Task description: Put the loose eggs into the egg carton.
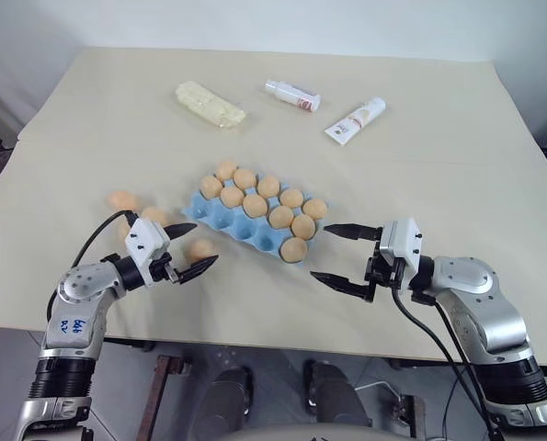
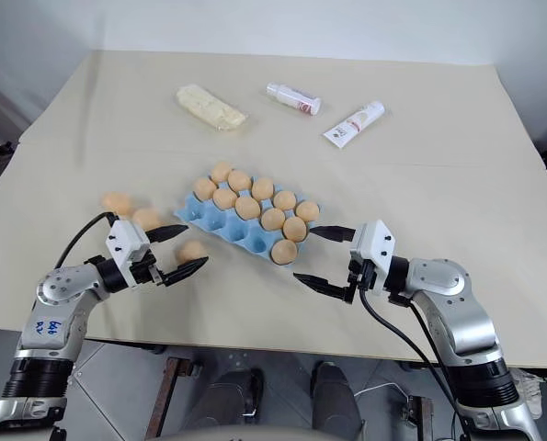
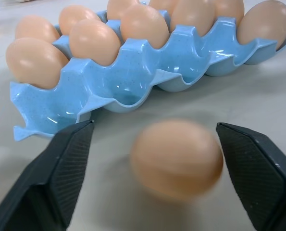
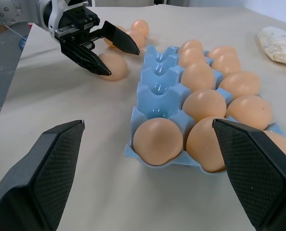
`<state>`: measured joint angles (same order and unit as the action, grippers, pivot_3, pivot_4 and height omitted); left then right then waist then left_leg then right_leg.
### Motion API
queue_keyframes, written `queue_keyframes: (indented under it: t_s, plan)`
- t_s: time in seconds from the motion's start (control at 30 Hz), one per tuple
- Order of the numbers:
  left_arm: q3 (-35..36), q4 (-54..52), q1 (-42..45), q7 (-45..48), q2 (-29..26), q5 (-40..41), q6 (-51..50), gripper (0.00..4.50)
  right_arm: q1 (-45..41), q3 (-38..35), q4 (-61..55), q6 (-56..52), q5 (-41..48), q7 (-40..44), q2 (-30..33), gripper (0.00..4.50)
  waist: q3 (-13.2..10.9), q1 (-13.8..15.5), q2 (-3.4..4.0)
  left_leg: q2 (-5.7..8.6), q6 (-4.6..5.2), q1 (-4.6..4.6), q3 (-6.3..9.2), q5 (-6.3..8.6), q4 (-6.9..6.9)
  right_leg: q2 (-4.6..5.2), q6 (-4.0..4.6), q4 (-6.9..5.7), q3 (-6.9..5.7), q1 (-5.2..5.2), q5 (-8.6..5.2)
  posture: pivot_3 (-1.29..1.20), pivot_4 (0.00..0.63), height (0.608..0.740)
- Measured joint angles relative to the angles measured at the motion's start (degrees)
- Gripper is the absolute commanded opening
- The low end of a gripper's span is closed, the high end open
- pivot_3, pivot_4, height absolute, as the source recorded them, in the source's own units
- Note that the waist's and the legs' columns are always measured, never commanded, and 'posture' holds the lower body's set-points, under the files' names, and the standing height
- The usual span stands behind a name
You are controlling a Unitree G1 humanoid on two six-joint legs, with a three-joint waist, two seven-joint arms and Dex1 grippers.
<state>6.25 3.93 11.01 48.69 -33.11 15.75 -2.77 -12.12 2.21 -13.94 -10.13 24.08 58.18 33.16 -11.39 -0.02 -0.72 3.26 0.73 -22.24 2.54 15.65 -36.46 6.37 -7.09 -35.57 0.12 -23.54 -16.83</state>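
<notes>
It looked like a robot test room rather than a home. A plain beige worktop (image 1: 89, 110) stood against a bare white wall (image 1: 255, 23). Grey floor tiles (image 2: 218, 377) showed beneath its front edge.

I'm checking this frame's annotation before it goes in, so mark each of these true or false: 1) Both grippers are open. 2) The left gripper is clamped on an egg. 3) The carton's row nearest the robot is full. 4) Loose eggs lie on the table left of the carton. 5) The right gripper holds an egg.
1) True: the left gripper and the right gripper both stand open.
2) False: the egg lies on the table between its spread fingers, not gripped.
3) False: in the egg carton that row holds one egg; its other cups are empty.
4) True: loose eggs lie there.
5) False: its fingers are empty.
</notes>
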Motion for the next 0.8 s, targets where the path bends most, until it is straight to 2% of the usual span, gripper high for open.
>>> queue_keyframes:
  t_s: [0.13, 0.23, 0.37, 0.43, 0.63, 0.8]
  plan:
    - [-0.9, 1.7, 0.3, -0.8, 0.9, -1.0, 0.2, 4.22, -0.1, 0.0, 0.0, 0.0, 0.0, 0.0, 0.0, 4.5, 0.0, 0.1, 0.0, 0.0, 0.0, 0.0, 0.0, 0.0, 0.0, -0.01, 0.0, -0.01, -0.02, 0.0, 0.0, 0.0, 0.15, 0.74]
    - [-1.9, 2.2, 1.7, -1.1, 1.2, -1.7, 0.2, 3.61, -0.4, 0.0, 0.0, 0.0, -0.1, 0.0, 0.0, 4.5, 0.0, 0.1, 0.0, 0.0, 0.0, 0.0, 0.0, 0.0, -0.01, -0.01, -0.01, -0.01, -0.03, 0.0, 0.0, 0.0, 0.15, 0.74]
    - [-1.9, 3.1, 1.8, -0.9, 1.0, -2.0, 0.2, 2.39, -0.7, 0.0, 0.0, 0.0, -0.1, -0.2, 0.0, 4.5, 0.0, -0.1, 0.0, 0.0, -0.01, 0.0, -0.01, 0.0, -0.01, -0.03, -0.01, -0.02, -0.01, -0.01, 0.0, 0.0, 0.15, 0.74]
    - [-1.8, 3.1, 1.5, -0.3, 0.3, -1.8, 0.3, 2.11, -0.9, -0.1, 0.0, 0.0, -0.1, -0.4, 0.0, 4.5, 0.0, -0.1, 0.0, -0.01, -0.02, 0.01, -0.01, 0.0, -0.01, -0.03, -0.01, -0.02, -0.01, -0.01, 0.0, 0.0, 0.15, 0.74]
    - [-0.5, -0.8, 1.5, 2.5, 0.5, 3.4, -1.8, 2.04, -0.9, -0.1, 0.1, 0.1, -0.2, -0.8, 0.0, 4.5, 0.0, 0.1, 0.0, 0.0, 0.0, 0.0, 0.02, 0.0, -0.04, 0.01, 0.0, -0.03, 0.02, 0.02, 0.01, 0.0, 0.15, 0.74]
    - [-3.6, -3.5, 9.1, 3.5, 3.3, 4.5, -4.3, 2.04, -0.5, -0.5, 0.1, 0.2, -0.7, -1.3, 0.0, 4.5, 0.0, 0.8, -0.01, 0.07, 0.02, -0.01, 0.05, -0.03, -0.13, -0.03, -0.05, -0.02, -0.07, 0.08, 0.03, 0.0, 0.15, 0.74]
